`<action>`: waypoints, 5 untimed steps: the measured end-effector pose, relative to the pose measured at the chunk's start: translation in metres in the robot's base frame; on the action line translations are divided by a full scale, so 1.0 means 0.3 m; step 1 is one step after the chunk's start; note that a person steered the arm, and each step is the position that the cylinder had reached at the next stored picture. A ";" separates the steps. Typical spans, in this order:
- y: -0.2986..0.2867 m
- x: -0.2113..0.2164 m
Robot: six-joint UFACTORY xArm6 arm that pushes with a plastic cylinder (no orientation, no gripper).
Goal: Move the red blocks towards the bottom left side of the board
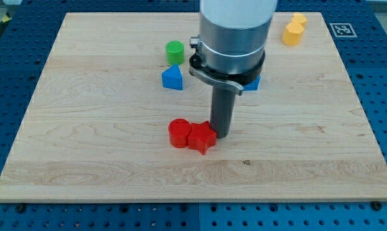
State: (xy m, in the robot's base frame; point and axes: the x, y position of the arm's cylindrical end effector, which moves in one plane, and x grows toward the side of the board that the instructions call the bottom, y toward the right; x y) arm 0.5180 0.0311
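Note:
A red round block [178, 133] and a red star-shaped block [202, 137] lie touching each other just below the middle of the wooden board [84, 147]. My tip [220, 135] stands right against the right side of the red star block. The dark rod rises from it to the grey arm body at the view's top.
A green round block [174, 52] and a blue triangular block [172, 77] lie above the red pair. Another blue block [253, 82] is partly hidden behind the arm. Two yellow blocks [294, 29] sit at the top right corner.

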 end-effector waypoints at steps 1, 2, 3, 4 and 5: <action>-0.035 0.006; -0.043 0.038; -0.045 0.077; -0.085 0.086; -0.173 0.086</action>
State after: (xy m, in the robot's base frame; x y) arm 0.5439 -0.0207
